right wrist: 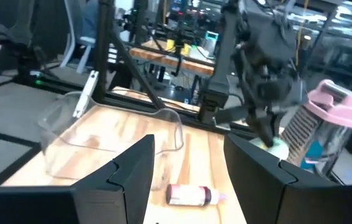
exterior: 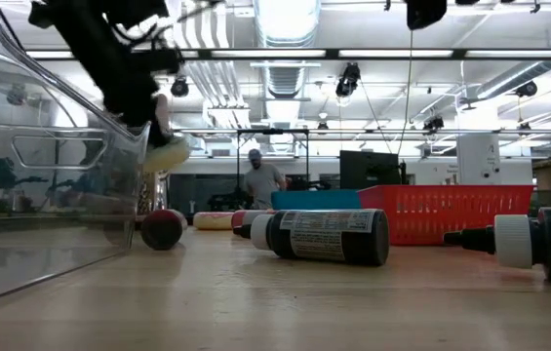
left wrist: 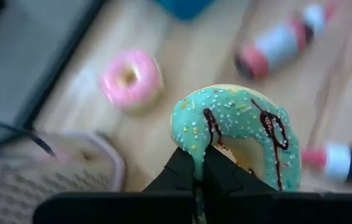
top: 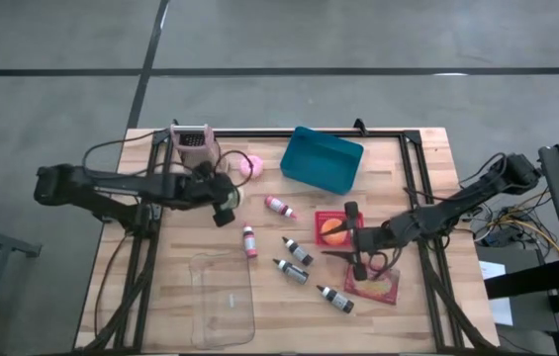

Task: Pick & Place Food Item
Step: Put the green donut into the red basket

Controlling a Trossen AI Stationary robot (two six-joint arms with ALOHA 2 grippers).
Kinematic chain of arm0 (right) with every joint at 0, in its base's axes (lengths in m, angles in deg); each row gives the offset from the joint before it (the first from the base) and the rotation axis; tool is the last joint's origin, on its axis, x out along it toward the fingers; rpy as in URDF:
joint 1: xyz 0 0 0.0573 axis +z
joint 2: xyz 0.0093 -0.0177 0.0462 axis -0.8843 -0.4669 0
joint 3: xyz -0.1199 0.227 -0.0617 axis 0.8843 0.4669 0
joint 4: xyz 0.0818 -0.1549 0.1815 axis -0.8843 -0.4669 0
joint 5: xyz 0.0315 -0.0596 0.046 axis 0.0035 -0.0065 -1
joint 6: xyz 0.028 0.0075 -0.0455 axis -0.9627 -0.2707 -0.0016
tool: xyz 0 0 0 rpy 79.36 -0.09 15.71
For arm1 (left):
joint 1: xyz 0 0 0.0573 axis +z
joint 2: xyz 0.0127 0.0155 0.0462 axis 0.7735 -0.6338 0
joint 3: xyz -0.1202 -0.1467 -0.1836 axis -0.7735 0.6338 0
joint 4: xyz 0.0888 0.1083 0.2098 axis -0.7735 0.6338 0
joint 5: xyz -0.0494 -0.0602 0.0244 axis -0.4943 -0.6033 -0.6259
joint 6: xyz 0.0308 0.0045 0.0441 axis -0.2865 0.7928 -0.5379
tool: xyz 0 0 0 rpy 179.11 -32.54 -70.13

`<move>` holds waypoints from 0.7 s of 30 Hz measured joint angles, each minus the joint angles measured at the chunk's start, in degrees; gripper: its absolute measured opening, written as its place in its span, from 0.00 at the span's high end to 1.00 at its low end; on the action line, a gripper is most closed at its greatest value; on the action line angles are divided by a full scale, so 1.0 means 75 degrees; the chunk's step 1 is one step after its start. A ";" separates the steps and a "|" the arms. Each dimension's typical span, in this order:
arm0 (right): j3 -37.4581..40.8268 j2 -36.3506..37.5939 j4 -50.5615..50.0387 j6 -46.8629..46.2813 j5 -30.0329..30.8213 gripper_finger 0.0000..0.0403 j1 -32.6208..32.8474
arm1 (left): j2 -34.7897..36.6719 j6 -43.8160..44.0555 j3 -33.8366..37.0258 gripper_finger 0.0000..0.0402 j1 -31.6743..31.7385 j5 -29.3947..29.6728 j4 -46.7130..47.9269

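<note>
A teal-frosted donut [left wrist: 238, 124] with sprinkles and a dark drizzle hangs above the table at the far left, with my left gripper [left wrist: 199, 173] shut on it. In the low view the donut [exterior: 168, 153] shows clear of the wood, and in the high view it [top: 232, 196] sits at the gripper [top: 224, 206]. A pink donut [left wrist: 130, 79] lies flat on the table beyond it. My right gripper [top: 356, 240] stands open at the right, beside a red basket [top: 321, 220], with nothing between its fingers [right wrist: 132, 168]. My left gripper pinches one side of the donut's ring [left wrist: 191, 146] between its two fingers, one finger at the outer edge and the other toward the hole. The fingers slant down from the table's left. The donut is lifted clear, its frosted face tilted toward the wrist camera.
A clear plastic container [top: 222, 297] lies at the near left. Several small bottles [top: 297, 252] are scattered mid-table. A teal bin [top: 322, 158] and a pink-rimmed mesh basket stand at the far edge. A red packet [top: 378, 287] lies near the right gripper.
</note>
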 joint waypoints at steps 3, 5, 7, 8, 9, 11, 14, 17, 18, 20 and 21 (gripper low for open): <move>0.0128 -0.0223 0.0653 -0.0022 0.0003 0.54 -0.0147 | 0.0170 -0.0291 0.0000 0.99 -0.0025 0.0139 -0.0809; 0.0274 -0.0391 0.1174 -0.0005 0.0000 0.54 -0.0256 | 0.0197 -0.0545 0.0015 0.99 -0.0050 0.0158 -0.1521; 0.0366 -0.0620 0.1804 0.0053 -0.0012 0.53 -0.0366 | 0.0205 -0.0850 0.0168 0.99 -0.0095 0.0164 -0.2435; 0.0412 -0.0714 0.2038 0.0070 -0.0012 0.53 -0.0434 | 0.0187 -0.1002 0.0287 0.99 -0.0107 0.0169 -0.3028; 0.0440 -0.0821 0.2216 0.0072 -0.0010 0.53 -0.0499 | 0.0170 -0.1168 0.0428 0.99 -0.0125 0.0177 -0.3657; 0.0440 -0.1071 0.2564 0.0061 -0.0015 0.52 -0.0642 | 0.0132 -0.1437 0.0804 0.99 -0.0157 0.0274 -0.4922; 0.0441 -0.1446 0.3068 0.0021 -0.0015 0.50 -0.0851 | 0.0011 -0.1848 0.1521 0.99 -0.0222 0.0522 -0.7120; 0.0434 -0.1837 0.3745 0.0005 -0.0009 0.48 -0.1085 | -0.0206 -0.2009 0.2210 0.99 -0.0277 0.0527 -0.9262; 0.0421 -0.1985 0.4005 -0.0023 -0.0009 0.47 -0.1179 | -0.0292 -0.2014 0.2414 0.99 -0.0289 0.0527 -0.9883; 0.0417 -0.2182 0.4298 -0.0078 -0.0015 0.45 -0.1363 | -0.0493 -0.2015 0.2731 0.99 -0.0310 0.0522 -1.0892; 0.0414 -0.2308 0.4527 -0.0138 -0.0020 0.45 -0.1474 | -0.0589 -0.2021 0.2850 0.99 -0.0319 0.0531 -1.1268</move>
